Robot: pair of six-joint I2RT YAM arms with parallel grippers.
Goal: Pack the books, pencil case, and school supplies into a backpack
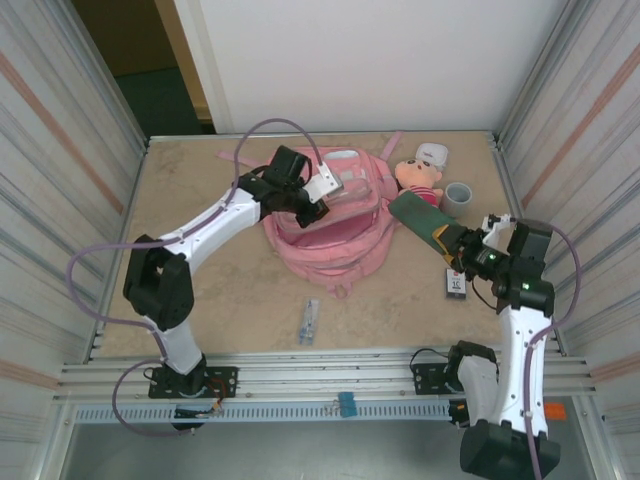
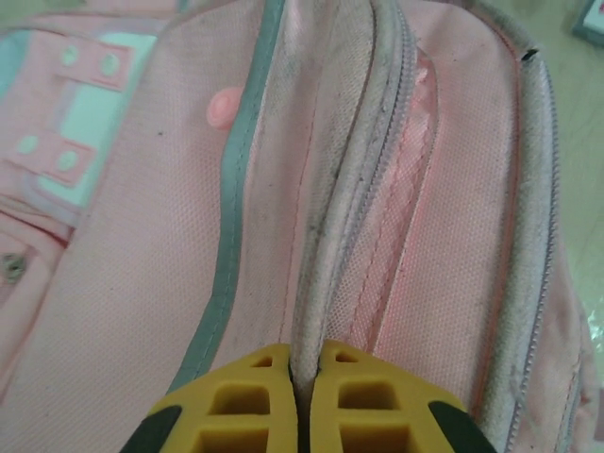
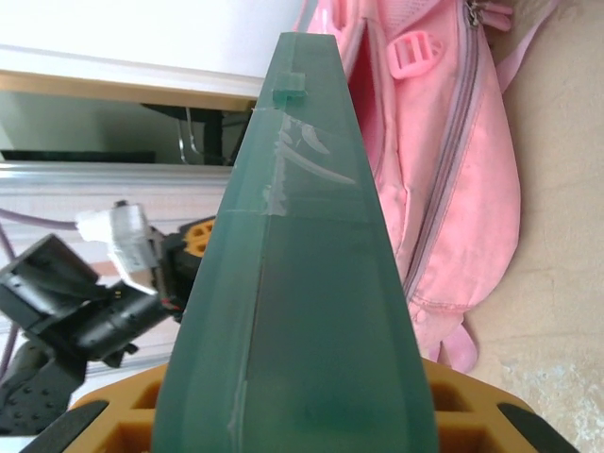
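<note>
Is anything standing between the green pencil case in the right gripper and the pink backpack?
Nothing visible does. The flat dark green pencil case, held by the right gripper, reaches almost to the pink fabric backpack; the pink plush doll sits beyond the case, off that line.

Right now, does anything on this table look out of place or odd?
Mildly: a pink plush doll and a grey cup sit at the far right beside the backpack, neither being school gear. Up close, the backpack's zipper edging looks grubby with dark specks.
</note>
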